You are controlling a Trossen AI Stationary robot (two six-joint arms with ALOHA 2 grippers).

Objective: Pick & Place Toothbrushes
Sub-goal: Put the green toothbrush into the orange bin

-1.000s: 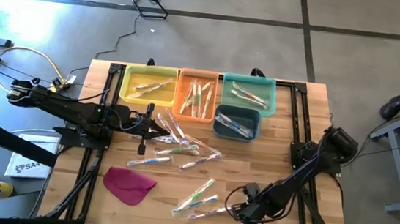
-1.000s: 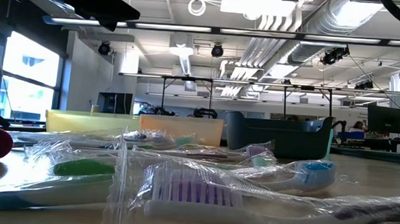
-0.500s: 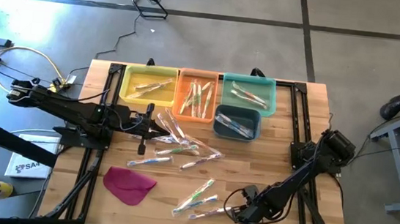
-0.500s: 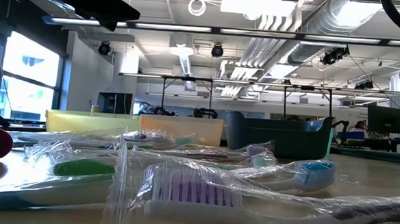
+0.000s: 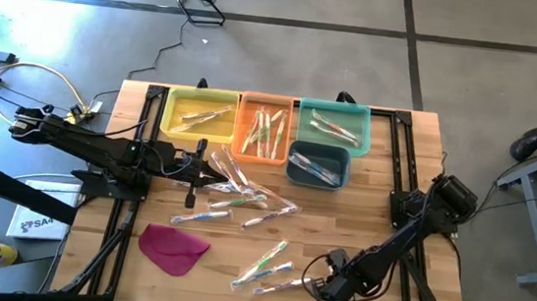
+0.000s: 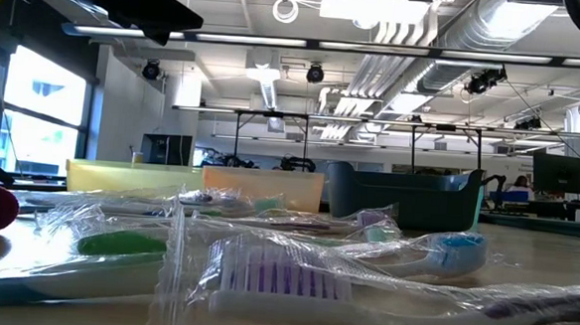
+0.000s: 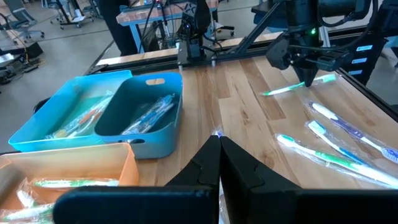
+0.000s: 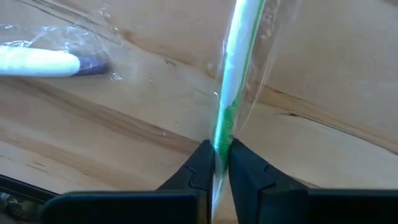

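Green-and-white toothbrush in clear wrap sits pinched in the right gripper jaws at the bench's near edge, still resting on the wood, likely bound for one of four bins: yellow bin, orange bin, teal bin and dark blue bin, apparently sorted by colour. Roughly ten wrapped toothbrushes lie loose mid-bench. Left gripper waits beside the bins, jaws closed on nothing. One magenta cloth lies apart.

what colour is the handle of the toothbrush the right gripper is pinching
White and green: the slim wrapped toothbrush in the right gripper shows best in the right wrist view.
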